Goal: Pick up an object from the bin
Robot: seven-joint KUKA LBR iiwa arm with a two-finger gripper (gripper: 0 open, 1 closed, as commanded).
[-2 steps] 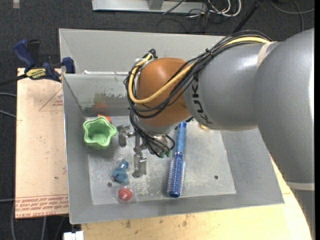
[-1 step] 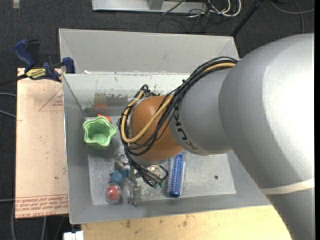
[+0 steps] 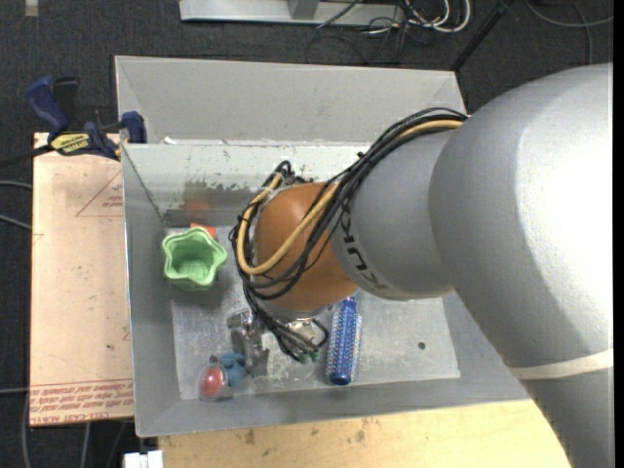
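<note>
One indistinct pink-and-blue thing (image 3: 218, 377) lies just beside the end effector (image 3: 251, 349).

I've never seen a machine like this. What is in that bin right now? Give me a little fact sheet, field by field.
container: grey metal bin
tool: low over the bin floor, toward its near left corner
nearest things: pink ball and small blue piece, just left of the tool
to the tool's right: blue bristly roller, lying on the floor
by the left wall: green cup with a wavy, star-like rim, mouth up
behind the cup: orange thing, mostly hidden
holding anything: cannot tell
</note>
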